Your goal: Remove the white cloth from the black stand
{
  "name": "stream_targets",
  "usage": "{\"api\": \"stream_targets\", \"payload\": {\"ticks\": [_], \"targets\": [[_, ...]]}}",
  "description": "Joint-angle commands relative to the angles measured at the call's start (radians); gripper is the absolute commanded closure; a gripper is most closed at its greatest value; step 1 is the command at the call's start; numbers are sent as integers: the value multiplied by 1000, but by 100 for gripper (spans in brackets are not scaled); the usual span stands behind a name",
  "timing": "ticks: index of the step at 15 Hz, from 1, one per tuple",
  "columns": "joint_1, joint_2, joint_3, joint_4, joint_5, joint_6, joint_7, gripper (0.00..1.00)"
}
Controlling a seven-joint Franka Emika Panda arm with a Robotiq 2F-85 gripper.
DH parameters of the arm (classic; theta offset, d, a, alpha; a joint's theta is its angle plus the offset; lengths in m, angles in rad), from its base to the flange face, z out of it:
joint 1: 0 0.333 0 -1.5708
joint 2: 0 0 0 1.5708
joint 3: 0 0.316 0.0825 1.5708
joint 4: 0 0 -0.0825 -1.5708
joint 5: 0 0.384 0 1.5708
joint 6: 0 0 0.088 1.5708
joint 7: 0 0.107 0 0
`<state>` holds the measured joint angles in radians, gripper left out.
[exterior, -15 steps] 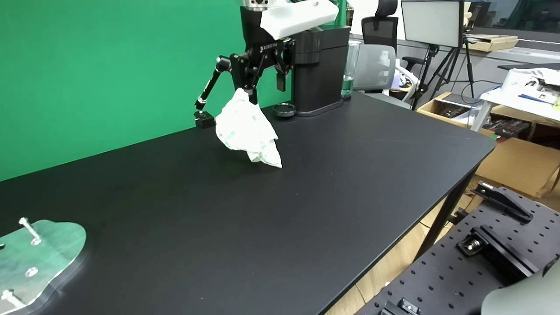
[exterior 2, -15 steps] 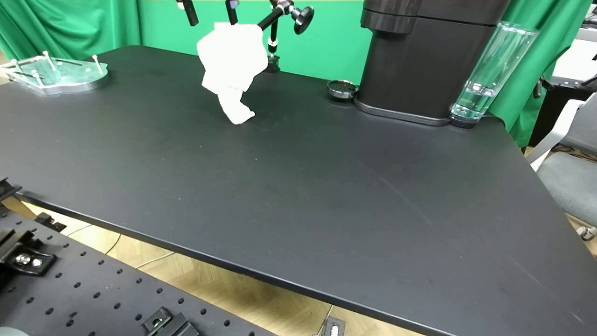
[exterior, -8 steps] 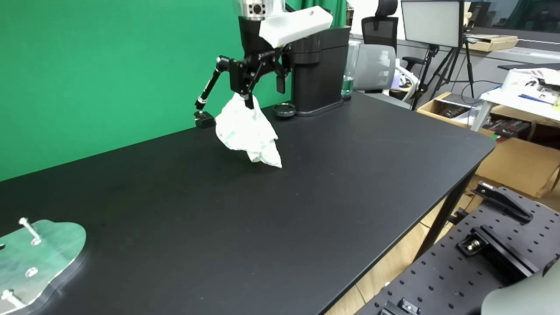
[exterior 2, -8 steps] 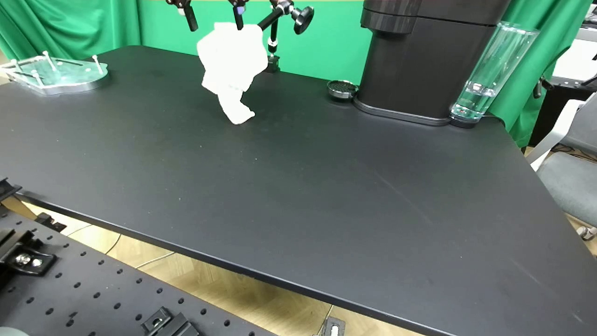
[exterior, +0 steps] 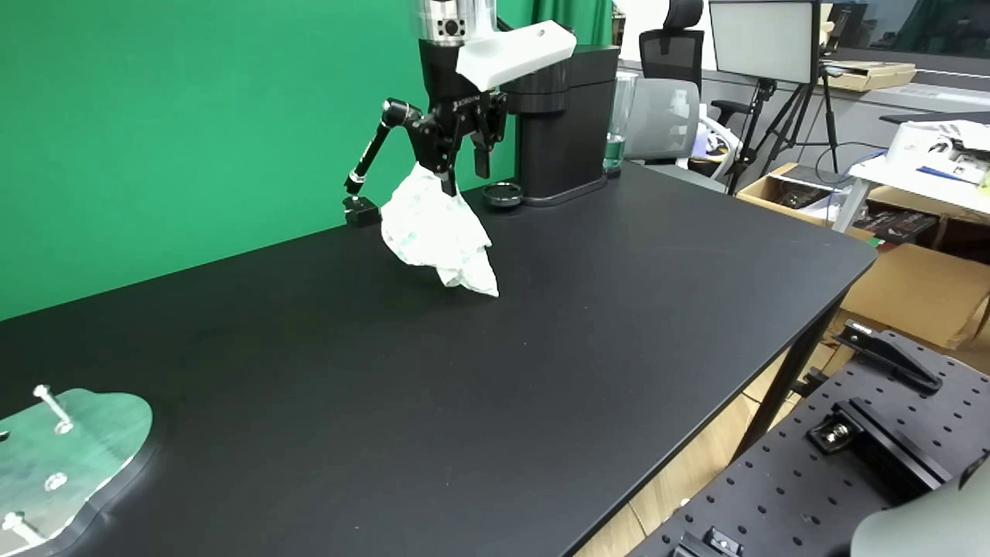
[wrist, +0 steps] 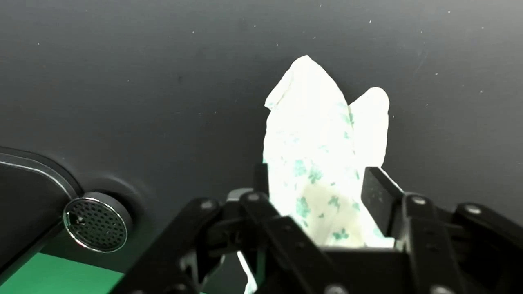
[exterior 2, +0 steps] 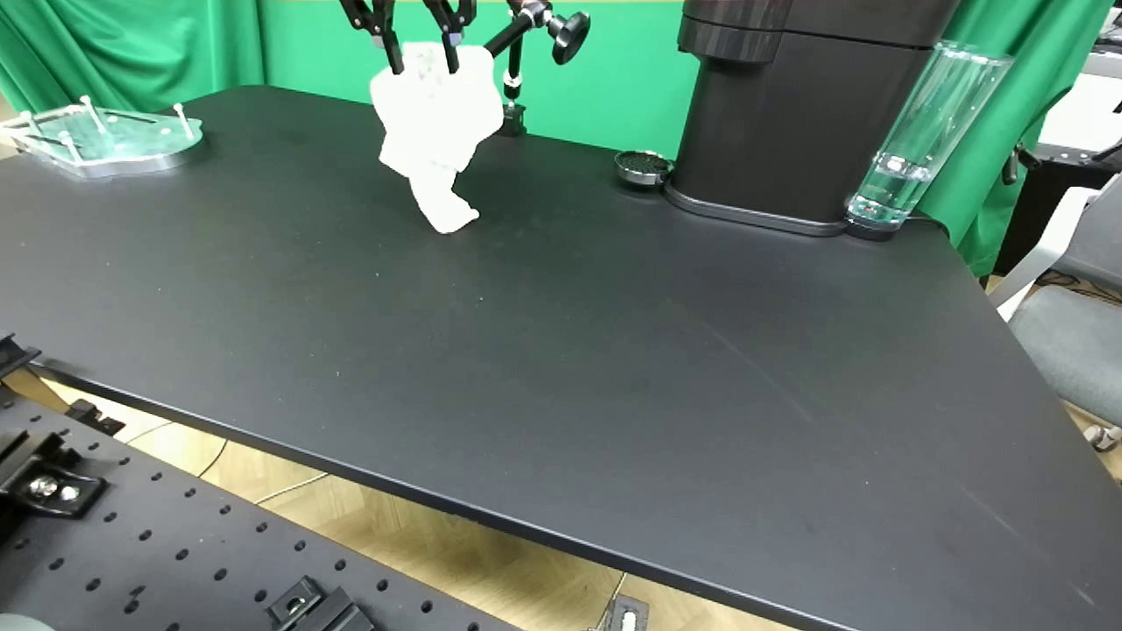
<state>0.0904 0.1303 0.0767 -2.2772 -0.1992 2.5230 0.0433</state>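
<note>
Wrist view shows the crumpled white cloth [wrist: 310,130] sprinkled with green leaf shapes, between the spread jaws of the black 2-fingered gripper [wrist: 319,185]; an exterior view renders the cloth [exterior 2: 438,114] nearly plain white. Both exterior views add the black jointed stand [exterior: 371,153], the cloth draped from its arm, tapering toward the black tabletop [exterior: 402,402].

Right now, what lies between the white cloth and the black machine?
A small round tray with a perforated top, right beside the black machine, then dark tabletop toward the white cloth; the wrist view shows this.
</note>
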Motion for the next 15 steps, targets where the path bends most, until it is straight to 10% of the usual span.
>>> {"api": "stream_targets", "payload": {"ticks": [1,6,15], "targets": [[1,38,-4,53,0,-5,-32,68],[1,75,2,98,16,-15,-91,99],[4,32,34,60,86,-39,-177,100]]}}
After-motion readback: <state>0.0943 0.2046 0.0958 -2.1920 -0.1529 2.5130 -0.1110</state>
